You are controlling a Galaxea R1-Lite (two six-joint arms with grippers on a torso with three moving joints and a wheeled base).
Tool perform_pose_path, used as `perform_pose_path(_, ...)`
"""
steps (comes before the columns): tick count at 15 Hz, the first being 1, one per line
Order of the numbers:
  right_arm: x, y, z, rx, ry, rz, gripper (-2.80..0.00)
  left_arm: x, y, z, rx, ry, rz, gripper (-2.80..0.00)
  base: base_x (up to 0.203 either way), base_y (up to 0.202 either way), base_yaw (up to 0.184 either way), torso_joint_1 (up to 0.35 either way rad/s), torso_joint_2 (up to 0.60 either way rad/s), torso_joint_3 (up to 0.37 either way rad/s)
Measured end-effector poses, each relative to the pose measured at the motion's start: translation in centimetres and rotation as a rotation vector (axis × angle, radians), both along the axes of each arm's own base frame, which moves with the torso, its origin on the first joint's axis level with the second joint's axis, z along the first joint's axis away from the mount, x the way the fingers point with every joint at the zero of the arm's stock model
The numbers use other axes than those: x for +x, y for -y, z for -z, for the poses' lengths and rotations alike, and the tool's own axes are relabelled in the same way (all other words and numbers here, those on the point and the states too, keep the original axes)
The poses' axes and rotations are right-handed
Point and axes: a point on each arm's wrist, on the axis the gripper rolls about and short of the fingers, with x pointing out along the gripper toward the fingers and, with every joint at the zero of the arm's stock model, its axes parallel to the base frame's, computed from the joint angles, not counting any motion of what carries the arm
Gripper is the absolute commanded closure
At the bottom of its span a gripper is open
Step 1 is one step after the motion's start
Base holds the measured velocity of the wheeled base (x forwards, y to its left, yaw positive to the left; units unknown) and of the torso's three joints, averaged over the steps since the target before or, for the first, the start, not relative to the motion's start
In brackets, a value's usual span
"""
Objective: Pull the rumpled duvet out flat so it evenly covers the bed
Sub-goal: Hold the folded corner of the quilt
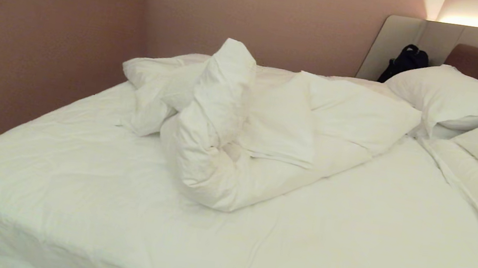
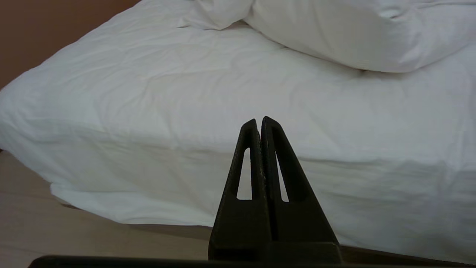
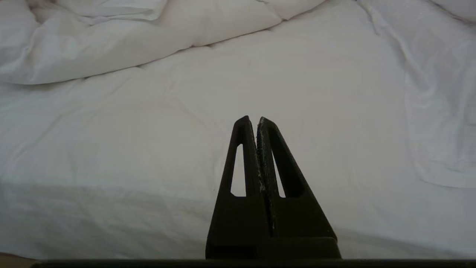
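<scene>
Duvet: the duvet sat bunched in a tall heap on the far half of the bed, toward the wall, with one fold standing upright above the rest.

Bed: the near half looked flat and wrinkled white, and I could not tell whether that was bare sheet or a lower layer of the quilt.

Pillows: two pillows lay at the headboard end, the heap's edge touching the nearer one.

Left gripper: the left gripper was closed on nothing, short of the mattress edge, well apart from the heap.

Right gripper: the right gripper was likewise closed and empty, facing the flat white surface.

Risk, wrong layer: I judged that a pinch on the flat cloth could catch the sheet instead — white on white gave little to go by.

Risk, reach: the heap lay far off; a stretched grasp might take only a thin fold, which could slip.

Risk, pillows: a hard pull might drag the pillow out of place.

Risk, one-sided pull: tugging one corner alone would likely skew the cover — not even it.
</scene>
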Motion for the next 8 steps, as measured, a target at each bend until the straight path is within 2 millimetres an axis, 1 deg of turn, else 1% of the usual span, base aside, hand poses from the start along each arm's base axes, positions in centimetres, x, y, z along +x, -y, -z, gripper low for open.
perform_pose_path(2, 0.00, 0.00, 0.00, 0.000, 0.000, -0.001, 0.00, 0.00, 0.00, 0.00, -0.001, 0.000, -0.001, 0.00, 0.000, -0.133, 0.000, 0.000, 0.00, 0.002)
perform_pose_path(8, 0.00, 0.00, -0.01, 0.000, 0.001, 0.000, 0.00, 0.00, 0.00, -0.01, -0.003, 0.001, 0.001, 0.00, 0.000, 0.000, 0.000, 0.000, 0.00, 0.000)
